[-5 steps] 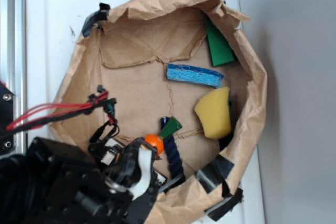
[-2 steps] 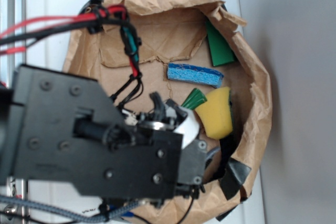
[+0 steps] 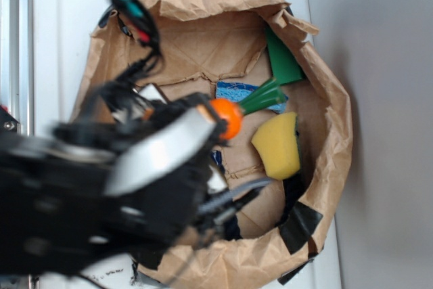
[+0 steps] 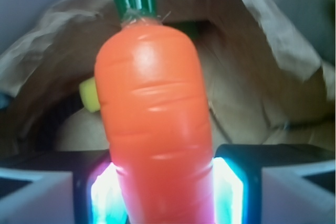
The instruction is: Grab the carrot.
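The orange carrot with its green ridged stem fills the wrist view, clamped between the two glowing pads of my gripper. In the exterior view the carrot sticks out of the blurred black gripper, held up above the floor of the brown paper bag, its stem pointing right towards the blue sponge. The narrow end of the carrot is hidden inside the jaws.
Inside the bag lie a yellow sponge, a blue sponge and a flat green card leaning on the far wall. A bit of dark blue rope shows under the arm. The bag's crumpled walls ring the space.
The arm has risen and swung over the bag with the carrot in its jaws. The carrot has left the bag floor near the rope and now hangs higher, near the blue sponge.
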